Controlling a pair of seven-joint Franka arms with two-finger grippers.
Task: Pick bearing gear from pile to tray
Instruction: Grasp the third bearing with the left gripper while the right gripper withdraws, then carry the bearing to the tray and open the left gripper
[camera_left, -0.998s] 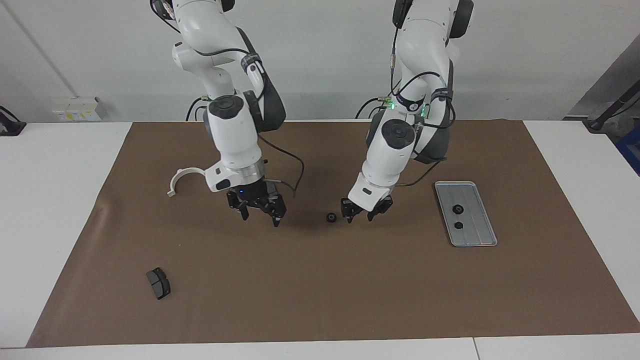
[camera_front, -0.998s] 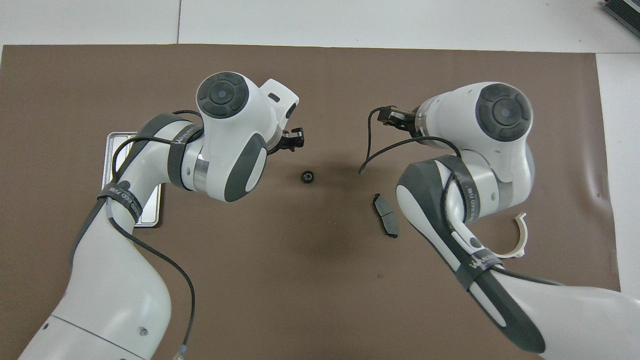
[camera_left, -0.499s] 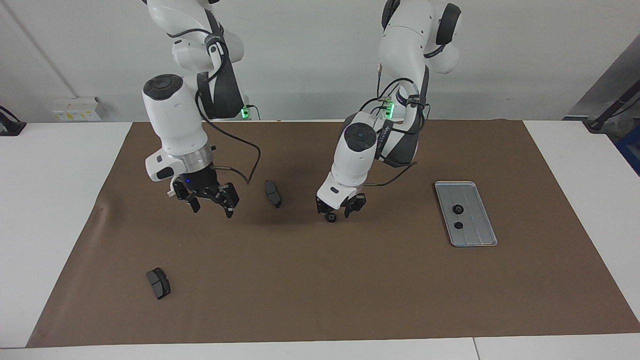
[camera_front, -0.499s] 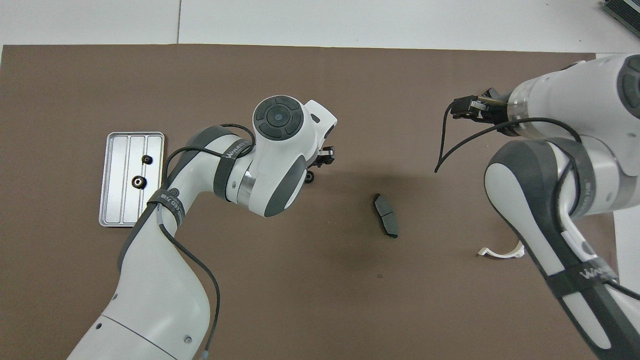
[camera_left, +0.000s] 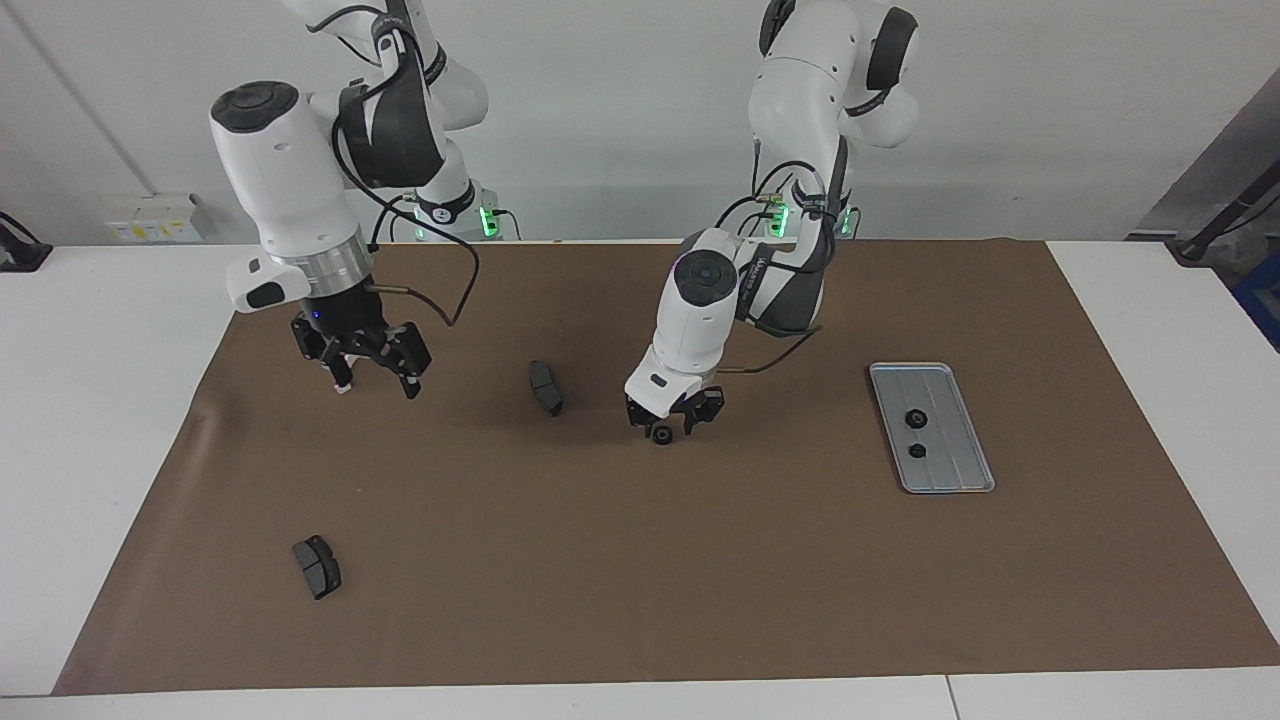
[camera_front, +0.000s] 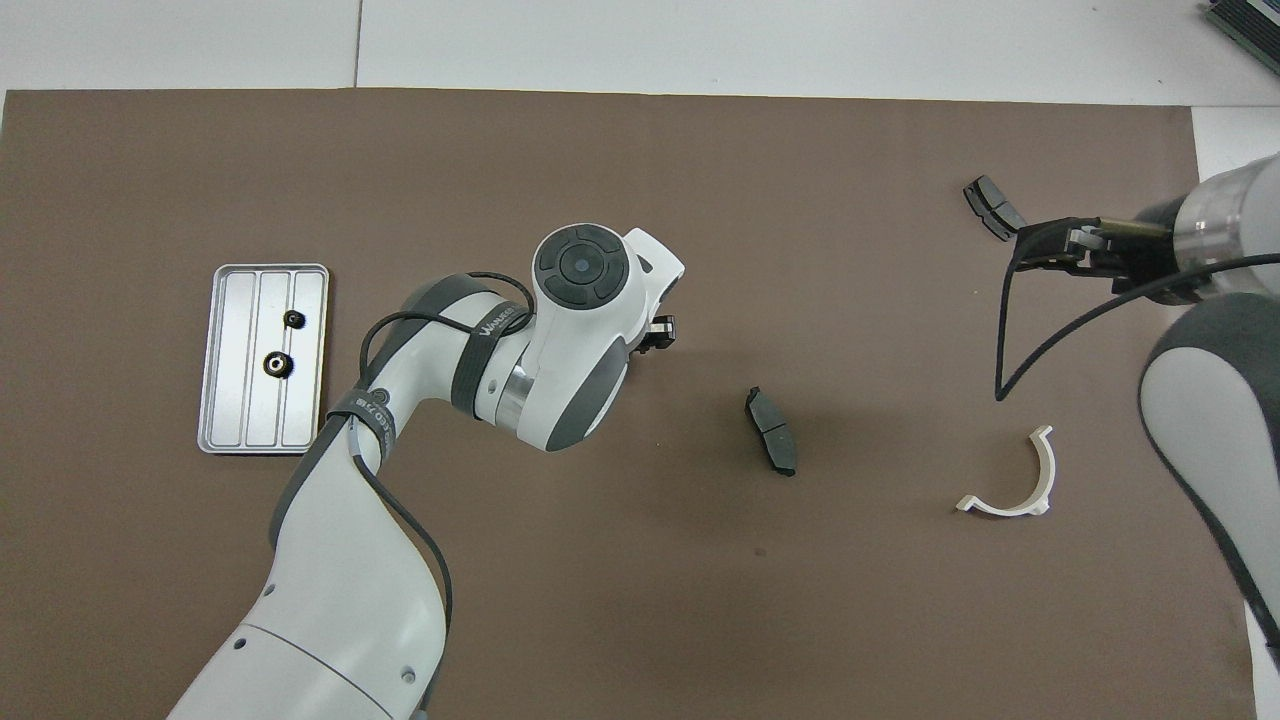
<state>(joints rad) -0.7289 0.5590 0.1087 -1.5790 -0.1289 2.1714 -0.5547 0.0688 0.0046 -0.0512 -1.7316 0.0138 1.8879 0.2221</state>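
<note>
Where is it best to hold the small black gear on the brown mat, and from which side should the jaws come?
Grip the gear across its round outer rim, coming straight down: it seems to lie flat and low on the mat, leaving its sides free.

Left pincer (camera_left: 662, 424) astride black gear (camera_left: 661, 435)

Site was a robotics lab. Two white arms (camera_left: 700, 310) stood at a white desk (camera_left: 100, 400) covered by a brown mat (camera_left: 640, 580); bare white wall (camera_left: 620, 110), a socket strip (camera_left: 155, 218) at its foot, green status lights.
</note>
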